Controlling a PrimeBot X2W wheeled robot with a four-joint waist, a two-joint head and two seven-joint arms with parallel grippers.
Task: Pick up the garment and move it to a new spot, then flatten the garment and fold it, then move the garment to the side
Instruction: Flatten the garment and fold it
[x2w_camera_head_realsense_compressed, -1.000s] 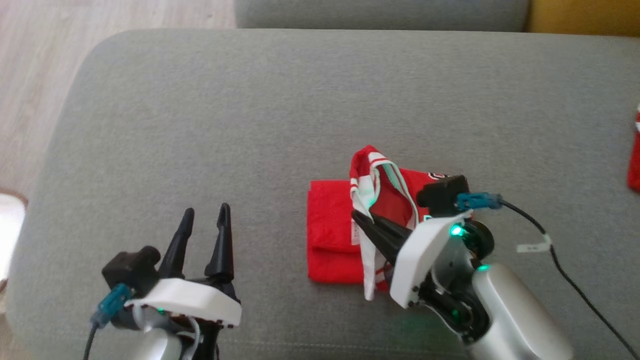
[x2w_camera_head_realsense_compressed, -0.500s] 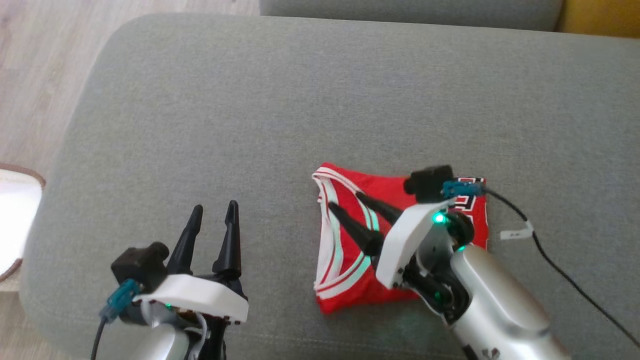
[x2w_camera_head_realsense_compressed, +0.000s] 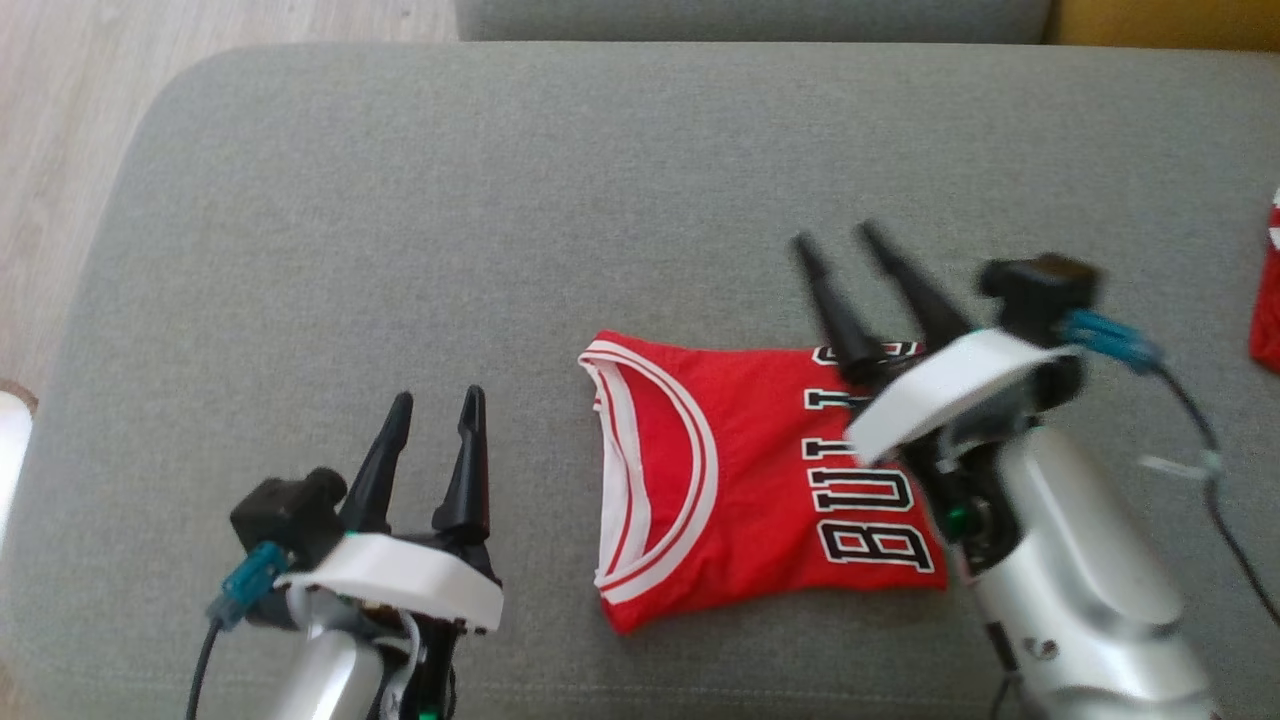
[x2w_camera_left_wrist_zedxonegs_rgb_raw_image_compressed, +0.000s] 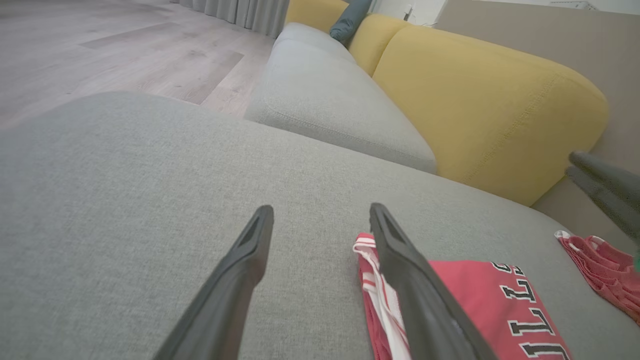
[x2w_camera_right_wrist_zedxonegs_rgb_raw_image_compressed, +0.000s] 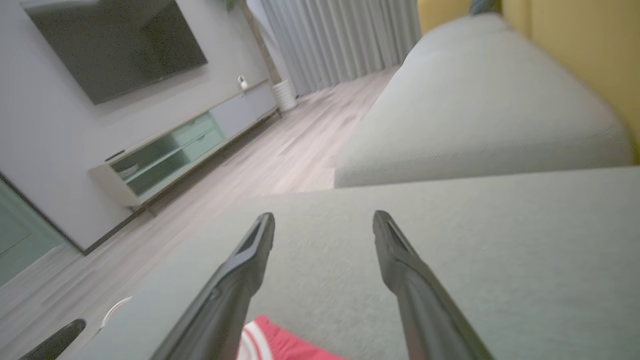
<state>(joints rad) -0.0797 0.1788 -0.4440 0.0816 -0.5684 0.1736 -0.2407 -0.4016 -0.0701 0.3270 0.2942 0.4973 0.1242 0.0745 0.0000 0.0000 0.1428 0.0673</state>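
Garment: the red jersey (x2w_camera_head_realsense_compressed: 740, 470), with white trim and black-and-white lettering, lies folded flat on the grey cushion (x2w_camera_head_realsense_compressed: 500, 200). It sits right of centre in the head view, with the neckline to the left and the lettering to the right.
Garment edges: the far edge runs fairly straight and the near edge slants. The left edge is the curved, striped collar. The right edge is partly hidden under the right arm.
Right gripper (x2w_camera_head_realsense_compressed: 834, 234): the jaws stand wide apart and hold nothing. The fingers point away over bare cushion just past the garment's far right corner. The roots of the fingers overlap that corner, and contact cannot be told.
Left gripper (x2w_camera_head_realsense_compressed: 437, 394): the jaws are spread and empty. It is on the left of the garment and apart from it, fingers pointing to the far side.
Open room: a broad stretch of bare cushion lies beyond the garment and to its left. A narrower strip lies on the near side.
Cushion edges: the far left corner is rounded, with wooden floor (x2w_camera_head_realsense_compressed: 60, 120) beyond it. The far edge meets another grey seat (x2w_camera_left_wrist_zedxonegs_rgb_raw_image_compressed: 325, 100) backed by a yellow backrest (x2w_camera_left_wrist_zedxonegs_rgb_raw_image_compressed: 480, 100).
Other cloth: a second red piece (x2w_camera_head_realsense_compressed: 1268, 320) lies at the right border, well apart from the garment.
Cable (x2w_camera_head_realsense_compressed: 1200, 440): it trails from the right wrist camera over the cushion's right side.
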